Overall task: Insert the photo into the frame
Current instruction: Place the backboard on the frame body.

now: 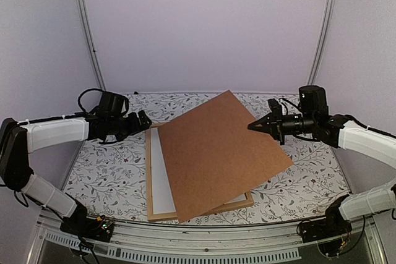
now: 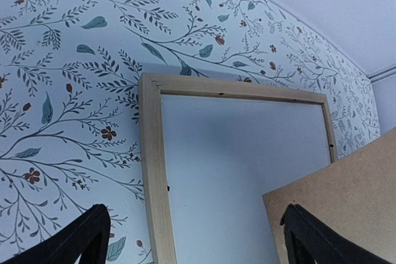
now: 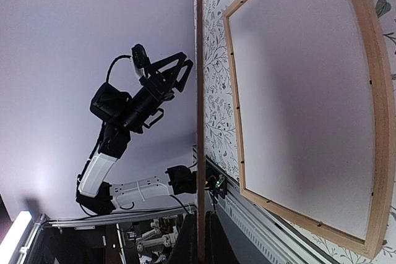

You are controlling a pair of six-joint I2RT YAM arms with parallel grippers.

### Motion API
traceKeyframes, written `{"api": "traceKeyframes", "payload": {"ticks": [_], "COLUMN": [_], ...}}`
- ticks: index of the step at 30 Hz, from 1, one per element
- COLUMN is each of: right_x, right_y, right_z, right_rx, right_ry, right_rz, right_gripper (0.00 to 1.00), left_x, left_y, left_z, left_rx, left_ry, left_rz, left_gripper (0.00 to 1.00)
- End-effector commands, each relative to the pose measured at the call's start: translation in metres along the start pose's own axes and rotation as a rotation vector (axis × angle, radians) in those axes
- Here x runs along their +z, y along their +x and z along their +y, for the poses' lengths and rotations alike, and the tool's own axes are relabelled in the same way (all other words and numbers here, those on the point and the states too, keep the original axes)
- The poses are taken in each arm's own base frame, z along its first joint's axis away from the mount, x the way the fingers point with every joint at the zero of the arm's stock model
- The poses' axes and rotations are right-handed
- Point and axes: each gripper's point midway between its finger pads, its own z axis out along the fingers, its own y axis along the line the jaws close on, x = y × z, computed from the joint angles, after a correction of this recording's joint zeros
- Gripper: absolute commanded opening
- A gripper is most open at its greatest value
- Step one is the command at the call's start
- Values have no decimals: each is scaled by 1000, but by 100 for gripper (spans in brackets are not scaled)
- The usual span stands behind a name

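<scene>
So the wooden frame [image 1: 149,174] is lying flat on the leafy-patterned table [image 1: 105,171], roughly in the middle and a bit toward the left arm's side. A plain white sheet [image 1: 162,177] fills the inside of it. I honestly can't tell if that's the photo face down or something else, since no printed side shows from any angle.

The brown backing board [image 1: 223,153] sits skewed over the right part of the frame and covers most of it. Its near corner sticks out past the frame's front rail. It looks tipped up on the right, where the right gripper [image 1: 253,127] has it. The fingers are pinched closed on the board's right edge. From the right wrist camera the board [image 3: 200,91] is edge-on, just a thin line running straight up out of the closed fingers [image 3: 210,248], with the frame [image 3: 377,122] off to the side.

The left gripper [image 1: 145,122] is spread wide open with nothing in it, hanging just beside the frame's far left corner. In its own camera the two fingertips [image 2: 86,236] stand far apart, and the frame's corner [image 2: 151,153] and a corner of the board [image 2: 346,196] show between them. It isn't touching either one as far as I can see.
</scene>
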Motion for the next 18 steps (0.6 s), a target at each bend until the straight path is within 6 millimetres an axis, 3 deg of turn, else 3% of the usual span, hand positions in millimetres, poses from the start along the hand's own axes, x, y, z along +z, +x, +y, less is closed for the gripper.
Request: {"api": "traceKeyframes", "payload": {"ticks": [1, 5, 18], "right_x": [20, 39, 66], "right_y": [-4, -4, -23], "right_z": [30, 17, -3], "right_rx": [-4, 37, 82], "right_ry": [-119, -91, -82], "right_rz": [-42, -49, -101], "right_gripper": [0, 0, 0], "left_x": [-6, -6, 7], "left_y": [-16, -18, -15], "left_z": [1, 2, 6], "left_rx": [22, 25, 32], "left_ry": [-4, -2, -3], "left_rz": [-33, -35, -7], "left_gripper": [100, 100, 100]}}
